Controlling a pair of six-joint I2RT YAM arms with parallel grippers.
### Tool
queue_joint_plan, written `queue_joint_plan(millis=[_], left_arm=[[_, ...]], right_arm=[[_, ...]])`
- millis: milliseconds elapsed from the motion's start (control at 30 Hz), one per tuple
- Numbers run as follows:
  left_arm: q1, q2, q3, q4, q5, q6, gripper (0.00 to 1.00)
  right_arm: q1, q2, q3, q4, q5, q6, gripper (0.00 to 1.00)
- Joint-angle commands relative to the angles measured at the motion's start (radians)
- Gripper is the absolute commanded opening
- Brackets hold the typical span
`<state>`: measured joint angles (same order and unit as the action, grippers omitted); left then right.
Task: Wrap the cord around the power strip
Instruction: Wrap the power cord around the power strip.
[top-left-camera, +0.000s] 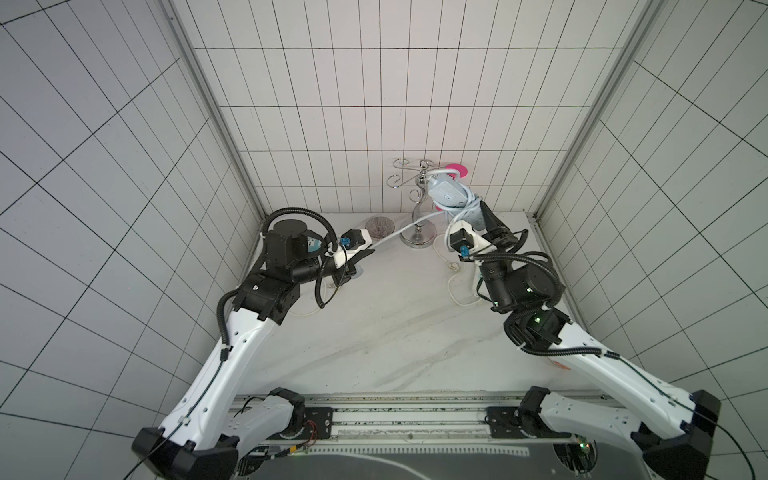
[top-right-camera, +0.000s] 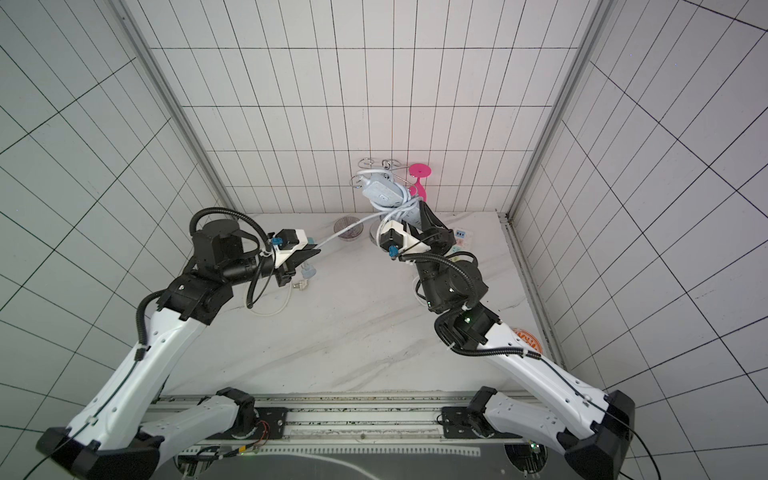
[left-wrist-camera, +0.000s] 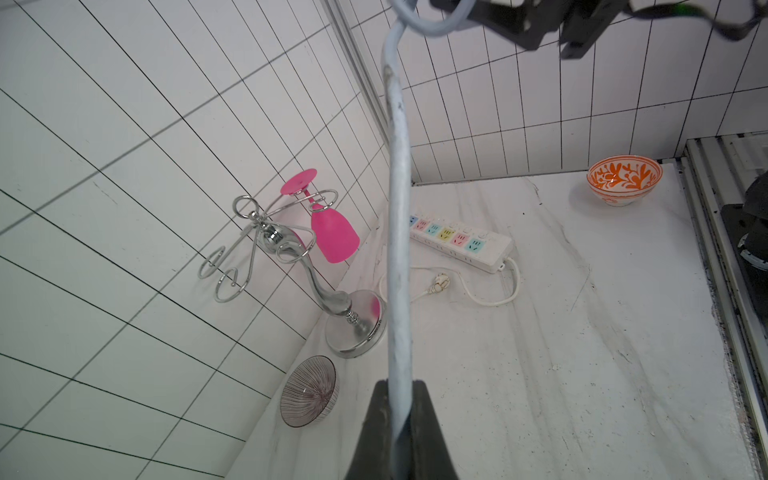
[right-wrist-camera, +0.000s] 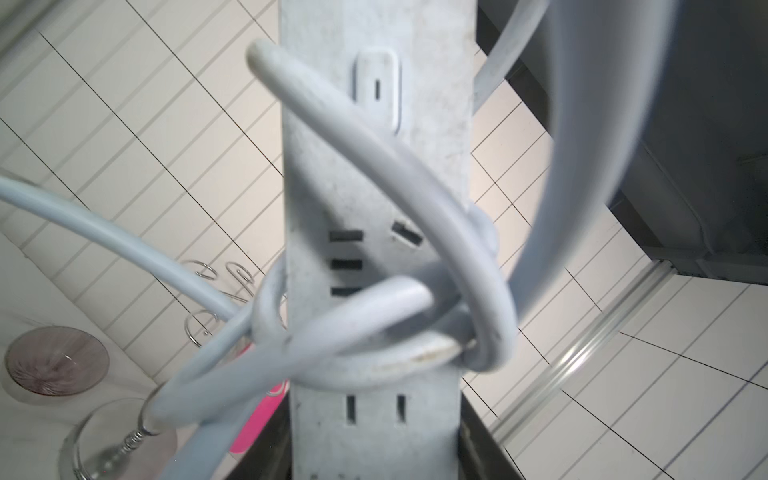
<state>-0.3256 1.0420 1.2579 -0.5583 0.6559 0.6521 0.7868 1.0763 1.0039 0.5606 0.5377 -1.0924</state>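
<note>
Left tool (left-wrist-camera: 400, 388) pinches cord (left-wrist-camera: 398, 208); rack (left-wrist-camera: 361, 328) holds pink glass (left-wrist-camera: 332, 237) inverted.

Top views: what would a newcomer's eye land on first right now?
The pale power strip, held aloft at the back of the scene by the right gripper, with the cord looped loosely around it. From there the cord runs straight across to the shut left gripper. Behind, a bright pink glass hangs upside down on a chrome rack.

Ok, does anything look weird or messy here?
Yes. The cord goes around the power strip in a tangle: its loops cross over each other and slant across the sockets instead of lying side by side. The cord also looks scuffed, with dark marks.
</note>
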Motion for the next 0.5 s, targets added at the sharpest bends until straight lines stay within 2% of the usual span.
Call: queue_joint_plan(millis=[0, 200, 467], left_arm=[[0.007, -0.076, 0.045, -0.079, -0.027, 0.042, 0.00], [-0.004, -0.161, 0.111, -0.143, -0.099, 0.090, 0.00], [-0.043, -0.149, 0.236, -0.213, -0.074, 0.113, 0.00]], right_arm=[[-0.049, 0.034, 0.173, 0.131, 0.189, -0.061, 0.00], [-0.104, 0.100, 0.213, 0.051, 0.213, -0.044, 0.00], [-0.125, 0.147, 0.236, -0.066, 0.168, 0.011, 0.00]])
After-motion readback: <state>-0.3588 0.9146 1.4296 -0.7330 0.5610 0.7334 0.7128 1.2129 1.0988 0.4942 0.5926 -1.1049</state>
